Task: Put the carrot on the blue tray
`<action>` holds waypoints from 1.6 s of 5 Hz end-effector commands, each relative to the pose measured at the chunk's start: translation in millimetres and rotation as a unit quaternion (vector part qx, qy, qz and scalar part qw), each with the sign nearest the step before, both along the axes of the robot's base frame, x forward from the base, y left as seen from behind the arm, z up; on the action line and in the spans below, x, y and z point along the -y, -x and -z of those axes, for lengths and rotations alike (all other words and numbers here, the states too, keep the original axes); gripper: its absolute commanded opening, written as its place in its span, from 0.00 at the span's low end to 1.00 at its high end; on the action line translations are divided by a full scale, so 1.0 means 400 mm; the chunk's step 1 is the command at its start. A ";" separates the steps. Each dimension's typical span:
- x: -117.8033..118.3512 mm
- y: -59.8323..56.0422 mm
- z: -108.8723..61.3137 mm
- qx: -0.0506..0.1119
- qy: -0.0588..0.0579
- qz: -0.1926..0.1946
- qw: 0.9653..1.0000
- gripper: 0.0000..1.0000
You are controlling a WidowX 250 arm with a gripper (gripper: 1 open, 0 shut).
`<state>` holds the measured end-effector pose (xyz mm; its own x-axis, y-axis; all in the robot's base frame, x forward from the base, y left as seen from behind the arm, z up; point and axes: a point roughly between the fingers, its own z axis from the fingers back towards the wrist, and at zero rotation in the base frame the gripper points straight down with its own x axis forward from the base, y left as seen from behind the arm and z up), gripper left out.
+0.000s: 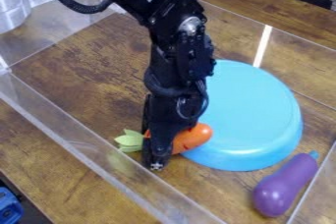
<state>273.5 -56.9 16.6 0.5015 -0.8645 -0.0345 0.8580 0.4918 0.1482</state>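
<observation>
Small orange toy carrot with green leafy top lying on the wooden bench, body just beside the near-left rim of the large round light-blue shallow plastic tray, at about 8 o'clock from the tray's centre, apparently touching the rim. Leaves pointing toward 9 o'clock, away from the tray. Black robot arm reaching down from the upper left, ending in a dark hand set low over the carrot's leafy end, tips close to the bench. Clenched around the carrot or merely pressed beside it: cannot tell, fingers too dark and bunched. Purple eggplant toy lying at about 5 o'clock from the tray, well apart from the carrot. Clear plastic wall running along the bench's near-left edge.
</observation>
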 end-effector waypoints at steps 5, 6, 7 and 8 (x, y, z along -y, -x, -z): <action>-0.058 0.004 -0.033 0.010 0.003 0.046 0.999 0.00; -0.043 0.015 -0.036 0.009 0.003 0.076 0.997 0.00; -0.030 0.026 -0.037 0.008 0.004 0.106 0.994 0.00; -0.036 0.037 -0.036 0.007 0.005 0.115 0.993 0.00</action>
